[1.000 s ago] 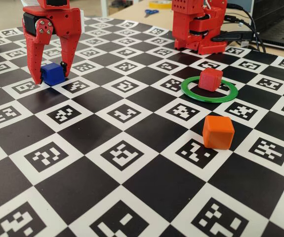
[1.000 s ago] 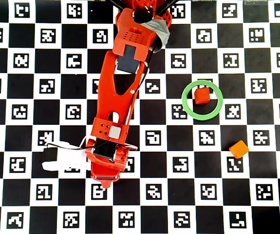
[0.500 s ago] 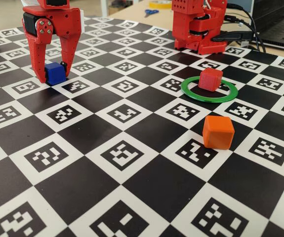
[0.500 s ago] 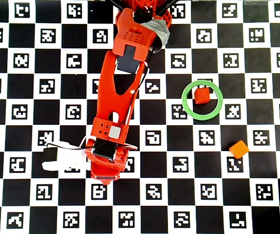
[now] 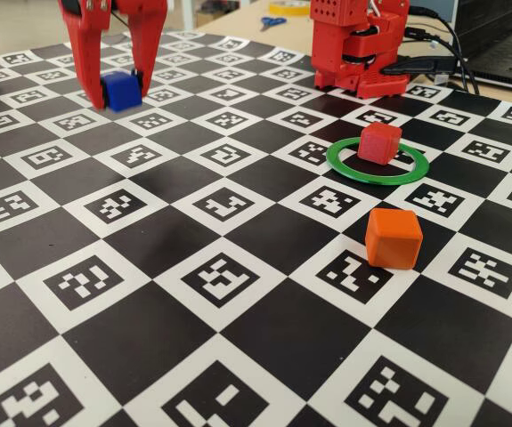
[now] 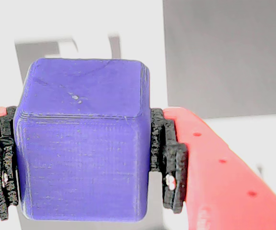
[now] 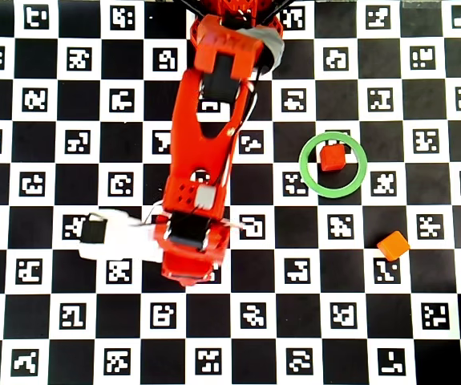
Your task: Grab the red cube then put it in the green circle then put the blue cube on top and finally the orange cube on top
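The blue cube hangs off the checkered board at the far left of the fixed view, with my red gripper shut on it. In the wrist view the blue cube fills the gap between the black pads, and the gripper presses both its sides. The red cube sits inside the green circle, towards its far side. Nearer the camera, the orange cube rests on the board. From overhead, the arm hides the blue cube; the red cube, green circle and orange cube show at right.
The arm's red base stands at the back of the board, with cables and a laptop to its right. Scissors lie on the table behind. A white camera mount sticks out left of the wrist in the overhead view.
The gripper closed on the blue cube, lifted it off the board and shifted slightly right in the fixed view. The red and orange cubes have not moved.
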Controlling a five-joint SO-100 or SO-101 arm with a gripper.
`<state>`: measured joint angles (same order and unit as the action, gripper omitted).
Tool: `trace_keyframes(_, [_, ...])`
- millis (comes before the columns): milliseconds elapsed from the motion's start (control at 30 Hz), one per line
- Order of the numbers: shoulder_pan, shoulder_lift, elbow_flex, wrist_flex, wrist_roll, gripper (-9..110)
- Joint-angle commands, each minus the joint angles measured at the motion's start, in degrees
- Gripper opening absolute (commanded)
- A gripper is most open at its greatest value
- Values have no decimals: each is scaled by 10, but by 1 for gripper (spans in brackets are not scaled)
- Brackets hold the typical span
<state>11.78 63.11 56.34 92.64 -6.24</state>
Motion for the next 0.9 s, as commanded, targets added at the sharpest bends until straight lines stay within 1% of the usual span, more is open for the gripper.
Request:
trace_keyframes(0, [-18,142,40,21,9,8])
trace_keyframes(367, [-73,325,229,37,9,8])
trace_keyframes(500, [-111,370,269,58,45,7])
trace_keyframes(700, [-138,444,334,25,124,8])
trace_keyframes(867, [-183,489,394,18,159,8])
